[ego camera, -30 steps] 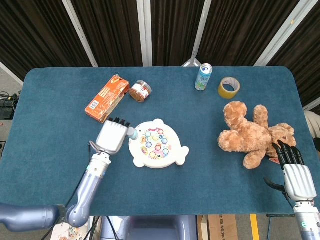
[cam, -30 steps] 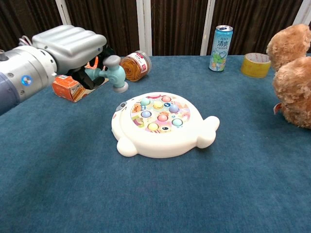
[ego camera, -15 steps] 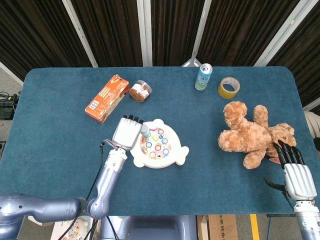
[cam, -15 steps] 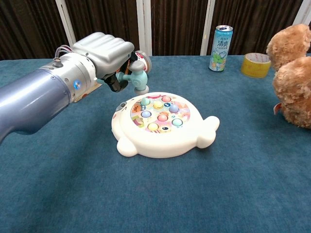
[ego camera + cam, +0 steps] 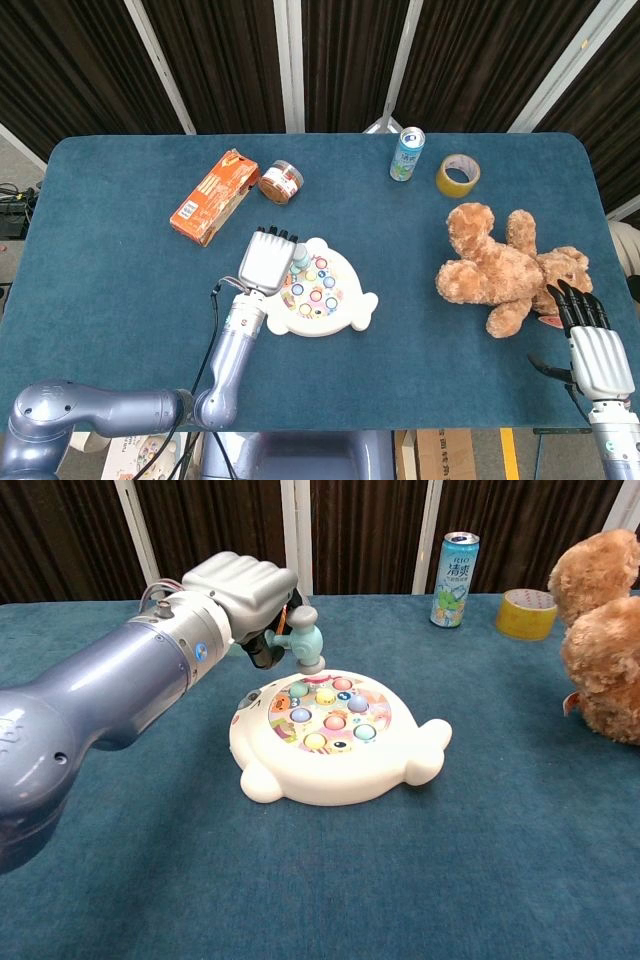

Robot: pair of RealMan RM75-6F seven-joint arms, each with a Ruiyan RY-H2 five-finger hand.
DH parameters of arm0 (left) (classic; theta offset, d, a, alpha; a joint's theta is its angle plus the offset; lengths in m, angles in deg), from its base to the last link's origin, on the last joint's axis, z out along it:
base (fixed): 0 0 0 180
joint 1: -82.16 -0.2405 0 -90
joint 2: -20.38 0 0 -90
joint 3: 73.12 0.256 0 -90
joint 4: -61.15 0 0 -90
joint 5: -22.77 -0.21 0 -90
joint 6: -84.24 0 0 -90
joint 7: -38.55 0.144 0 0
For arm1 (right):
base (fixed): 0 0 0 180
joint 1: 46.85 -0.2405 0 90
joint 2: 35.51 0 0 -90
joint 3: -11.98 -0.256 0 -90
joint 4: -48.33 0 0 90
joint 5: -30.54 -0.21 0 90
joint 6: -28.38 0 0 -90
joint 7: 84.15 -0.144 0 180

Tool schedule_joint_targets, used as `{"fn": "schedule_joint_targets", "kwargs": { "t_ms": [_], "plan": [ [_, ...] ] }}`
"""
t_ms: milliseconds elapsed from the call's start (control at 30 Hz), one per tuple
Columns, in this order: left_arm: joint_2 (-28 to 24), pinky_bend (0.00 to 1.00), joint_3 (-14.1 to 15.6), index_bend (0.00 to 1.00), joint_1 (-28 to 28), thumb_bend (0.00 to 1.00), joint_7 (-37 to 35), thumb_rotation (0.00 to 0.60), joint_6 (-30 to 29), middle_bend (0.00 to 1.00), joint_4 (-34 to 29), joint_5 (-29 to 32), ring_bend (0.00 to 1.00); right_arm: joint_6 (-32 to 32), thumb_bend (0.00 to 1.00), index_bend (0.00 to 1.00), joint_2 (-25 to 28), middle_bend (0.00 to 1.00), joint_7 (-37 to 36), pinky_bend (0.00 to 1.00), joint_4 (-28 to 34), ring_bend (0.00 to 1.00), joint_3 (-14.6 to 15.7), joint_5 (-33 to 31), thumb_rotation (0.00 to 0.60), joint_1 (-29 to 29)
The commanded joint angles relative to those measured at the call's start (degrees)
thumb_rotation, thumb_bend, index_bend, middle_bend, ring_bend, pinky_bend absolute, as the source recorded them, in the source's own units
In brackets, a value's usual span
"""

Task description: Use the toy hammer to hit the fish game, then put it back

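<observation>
a: what sort of place is this?

b: it looks like a robot test room or lab. a bench [image 5: 120,300] covered in blue felt stands before dark pleated curtains [image 5: 220,60] with white frame bars [image 5: 288,60].

a: what else shows that?

b: unrelated props are spread out: a teddy bear [image 5: 505,265], a drink can [image 5: 407,153], a tape roll [image 5: 458,175], an orange carton [image 5: 214,196]. bare floor and a cardboard box [image 5: 445,455] show below.
</observation>
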Motion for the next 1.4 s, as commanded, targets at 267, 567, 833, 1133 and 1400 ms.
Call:
{"fn": "schedule_joint_targets", "kwargs": {
  "t_ms": [267,567,833,1133,1400],
  "plan": [
    [0.88,0.51,1.20,0.64,0.83,0.60,-0.15,0.600,0.01,0.51,2.83,1.29,0.39,-0.28,0.18,0.00,0.13,0.00,-0.24,0.00,0.10,0.00,-0.04,-0.22,0.600,-0.07],
    [1.27,0.51,2.87,0.65,0.96,0.60,-0.69,0.600,0.68,0.51,5.11,1.93,0.39,-0.50,0.18,0.00,0.17,0.00,-0.22,0.00,0.23,0.00,-0.11,-0.58,0.600,-0.12],
    [1.46,0.51,3.62,0.65,1.00,0.60,-2.05,0.600,0.72,0.51,5.50,1.21,0.39,-0.52,0.18,0.00,0.30,0.00,-0.28,0.00,0.35,0.00,-0.09,-0.75,0.600,-0.03],
    [-0.97,0.51,1.87,0.65,1.54,0.60,-1.92,0.600,-1.19,0.51,0.93,0.34,0.39,-0.36,0.18,0.00,0.40,0.00,-0.36,0.00,0.31,0.00,-0.01,-0.67,0.600,0.11],
    [-1.78,0.51,2.57,0.65,2.08,0.60,-1.30,0.600,-1.25,0.51,-2.67,0.35,0.39,-0.28,0.18,0.00,0.46,0.00,-0.36,0.00,0.26,0.00,0.08,-0.57,0.600,0.20]
  ]
}}
